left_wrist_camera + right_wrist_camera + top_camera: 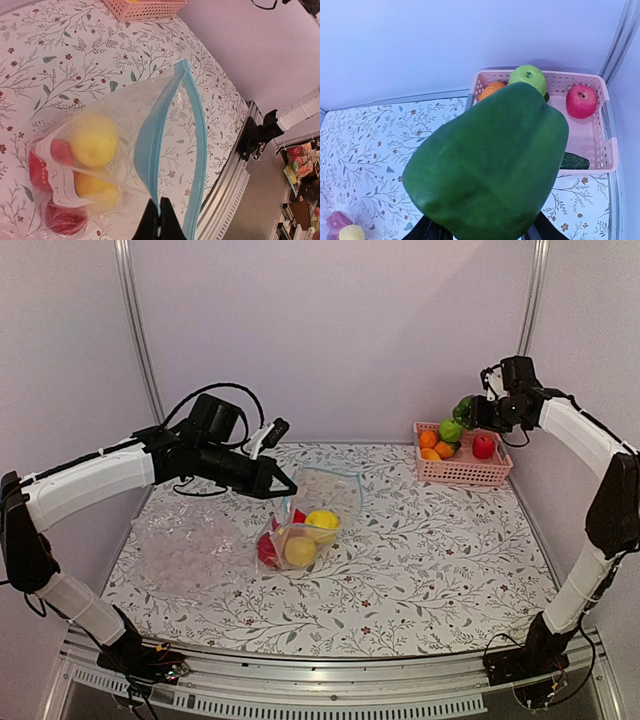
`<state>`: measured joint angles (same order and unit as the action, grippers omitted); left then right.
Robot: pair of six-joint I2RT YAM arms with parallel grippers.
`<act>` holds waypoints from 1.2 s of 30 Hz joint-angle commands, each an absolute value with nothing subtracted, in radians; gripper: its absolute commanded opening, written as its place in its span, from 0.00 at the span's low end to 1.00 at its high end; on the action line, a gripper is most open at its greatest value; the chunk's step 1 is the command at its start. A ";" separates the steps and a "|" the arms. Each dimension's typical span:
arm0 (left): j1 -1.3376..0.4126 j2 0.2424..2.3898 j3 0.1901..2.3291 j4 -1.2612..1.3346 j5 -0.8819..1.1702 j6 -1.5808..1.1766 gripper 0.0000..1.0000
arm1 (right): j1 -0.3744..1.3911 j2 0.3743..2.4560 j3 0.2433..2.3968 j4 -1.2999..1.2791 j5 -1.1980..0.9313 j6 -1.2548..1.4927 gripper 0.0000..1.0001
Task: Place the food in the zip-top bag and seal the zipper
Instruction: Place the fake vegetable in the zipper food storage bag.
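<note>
The clear zip-top bag lies mid-table holding yellow and red fruit. In the left wrist view the bag has its mouth held open, with the blue-teal zipper spread in two strips. My left gripper is shut on the near zipper strip and lifts it; it also shows in the top view. My right gripper is shut on a green pepper, held above the left end of the pink basket. The pepper hides most of the fingers.
The pink basket at the back right holds a green apple, a red apple, orange fruit and a dark green vegetable. Another crinkled clear plastic lies at the left. The table's front rail is well clear of the bag.
</note>
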<state>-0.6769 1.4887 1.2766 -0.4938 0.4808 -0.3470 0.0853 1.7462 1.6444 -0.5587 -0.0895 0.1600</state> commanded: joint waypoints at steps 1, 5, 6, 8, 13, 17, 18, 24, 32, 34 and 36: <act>-0.696 1.471 1.279 -0.501 0.473 -0.341 0.00 | 0.212 1.600 1.567 -0.582 -0.095 0.156 0.46; -0.699 1.468 1.281 -0.506 0.463 -0.335 0.00 | 0.363 1.488 1.490 -0.611 -0.092 0.151 0.46; -0.698 1.467 1.281 -0.506 0.459 -0.333 0.00 | 0.399 1.463 1.476 -0.620 -0.090 0.150 0.46; -0.698 1.461 1.281 -0.508 0.452 -0.332 0.00 | 0.475 1.418 1.445 -0.631 -0.091 0.160 0.46; -0.698 1.457 1.281 -0.511 0.440 -0.327 0.00 | 0.684 1.351 1.396 -0.669 -0.113 0.189 0.46; -0.699 1.464 1.282 -0.511 0.446 -0.329 0.00 | 0.816 1.347 1.384 -0.672 -0.149 0.205 0.46; -0.699 1.465 1.283 -0.511 0.448 -0.330 0.00 | 0.839 1.354 1.387 -0.671 -0.161 0.211 0.46; -0.699 1.470 1.282 -0.511 0.453 -0.331 0.00 | 0.917 1.461 1.418 -0.650 -0.218 0.227 0.47; -0.701 1.464 1.282 -0.511 0.455 -0.330 0.00 | 0.942 1.642 1.518 -0.629 -0.199 0.240 0.46; -0.701 1.464 1.283 -0.511 0.456 -0.330 0.00 | 0.943 1.678 1.543 -0.629 -0.179 0.240 0.46; -0.702 1.466 1.282 -0.510 0.458 -0.330 0.00 | 0.943 1.724 1.571 -0.627 -0.170 0.248 0.46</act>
<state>-0.6868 1.4830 1.2766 -0.5003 0.4557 -0.3424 0.9318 1.6596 1.5024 -0.6445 -0.1936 0.2302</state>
